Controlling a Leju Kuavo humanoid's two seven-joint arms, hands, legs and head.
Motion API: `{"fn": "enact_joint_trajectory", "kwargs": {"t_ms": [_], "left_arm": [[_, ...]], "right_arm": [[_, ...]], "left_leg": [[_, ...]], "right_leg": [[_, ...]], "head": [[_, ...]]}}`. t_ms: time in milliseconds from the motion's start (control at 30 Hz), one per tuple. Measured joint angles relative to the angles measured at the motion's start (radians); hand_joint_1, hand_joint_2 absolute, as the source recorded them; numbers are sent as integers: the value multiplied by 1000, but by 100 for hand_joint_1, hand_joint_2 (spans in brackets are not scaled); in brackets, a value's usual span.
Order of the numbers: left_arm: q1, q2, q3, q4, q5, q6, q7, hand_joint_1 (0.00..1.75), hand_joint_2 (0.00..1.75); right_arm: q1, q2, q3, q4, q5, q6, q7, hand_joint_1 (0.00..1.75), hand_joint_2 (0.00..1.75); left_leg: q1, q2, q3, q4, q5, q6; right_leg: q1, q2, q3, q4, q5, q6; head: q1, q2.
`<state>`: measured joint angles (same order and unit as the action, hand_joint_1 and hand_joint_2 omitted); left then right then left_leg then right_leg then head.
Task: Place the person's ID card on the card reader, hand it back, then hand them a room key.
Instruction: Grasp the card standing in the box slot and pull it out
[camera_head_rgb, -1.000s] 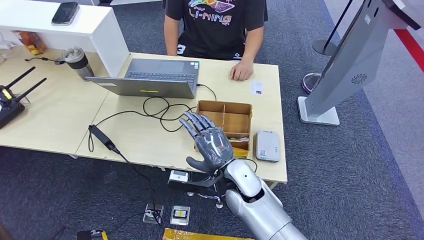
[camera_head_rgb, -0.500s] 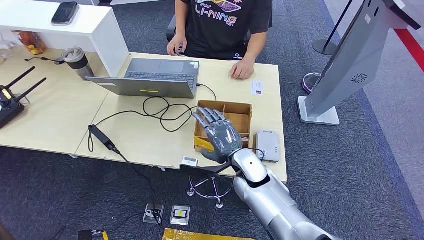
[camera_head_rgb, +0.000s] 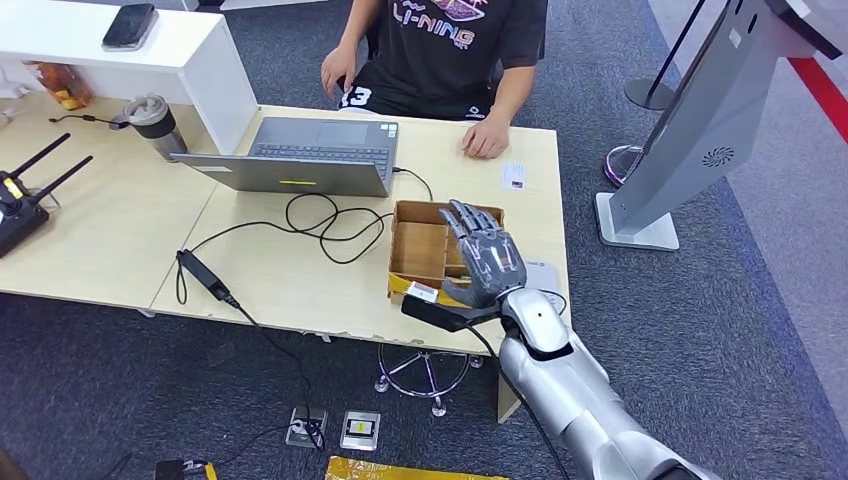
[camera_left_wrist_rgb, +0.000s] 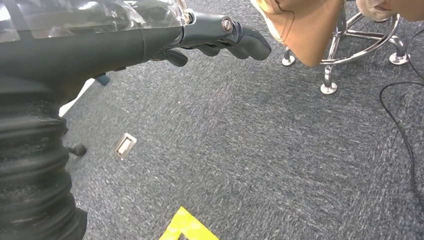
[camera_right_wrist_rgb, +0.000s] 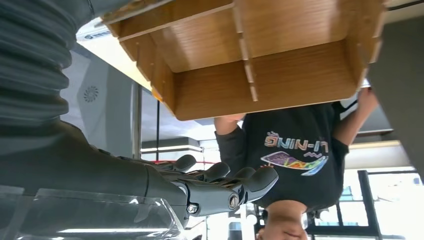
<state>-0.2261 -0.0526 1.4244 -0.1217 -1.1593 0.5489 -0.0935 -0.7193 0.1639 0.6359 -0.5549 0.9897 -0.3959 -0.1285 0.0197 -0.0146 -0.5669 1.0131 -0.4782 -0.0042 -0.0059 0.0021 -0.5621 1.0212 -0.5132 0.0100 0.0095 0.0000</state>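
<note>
Right hand (camera_head_rgb: 483, 262) raised over the wooden box (camera_head_rgb: 424, 247), fingers spread and extended, nothing in the grasp; palm hanging above the box's right-hand compartments. Well apart from those fingers: the ID card (camera_head_rgb: 514, 175), flat on the table (camera_head_rgb: 300, 280) near the far edge, just beside the person's hand (camera_head_rgb: 482, 141). White card reader (camera_head_rgb: 543, 272) just right of the box, close to the table's right edge, partly hidden behind the hand. From the right wrist view, fingers (camera_right_wrist_rgb: 215, 175) straight and apart in free air beside the box's dividers (camera_right_wrist_rgb: 247, 47).

Left hand (camera_left_wrist_rgb: 220, 37) hanging low over grey carpet, fingers lightly curled and holding nothing, near a chrome stool base (camera_left_wrist_rgb: 350, 50).

Open tabletop between the box and the card. To the left, a laptop (camera_head_rgb: 300, 155) with a looped black cable (camera_head_rgb: 320, 220) and power brick (camera_head_rgb: 203, 273). Grey kiosk stand (camera_head_rgb: 690, 130) on the floor to the right.

"LI-NING" readable on the person's black shirt (camera_head_rgb: 450, 40); "13" on the shorts. Print on the card too small to read, possibly a small photo or logo.
</note>
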Motion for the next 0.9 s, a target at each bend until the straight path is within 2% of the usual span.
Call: {"fn": "enact_joint_trajectory", "kwargs": {"t_ms": [467,633,900], "left_arm": [[0,0,0,0,-6,-1,-3,0,175],[0,1,0,0,-11,-1,-3,0,175],[0,1,0,0,-18,-1,-3,0,175]], "right_arm": [[45,-28,-17,15,17,5,-10,0,175],[90,-30,-14,-29,29,25,-10,26,175],[111,-40,-13,-81,28,25,-9,27,175]], "left_leg": [[0,0,0,0,0,0],[0,0,0,0,0,0],[0,0,0,0,0,0]], "right_leg": [[0,0,0,0,0,0],[0,0,0,0,0,0],[0,0,0,0,0,0]], "head": [[0,0],[0,0],[0,0]]}}
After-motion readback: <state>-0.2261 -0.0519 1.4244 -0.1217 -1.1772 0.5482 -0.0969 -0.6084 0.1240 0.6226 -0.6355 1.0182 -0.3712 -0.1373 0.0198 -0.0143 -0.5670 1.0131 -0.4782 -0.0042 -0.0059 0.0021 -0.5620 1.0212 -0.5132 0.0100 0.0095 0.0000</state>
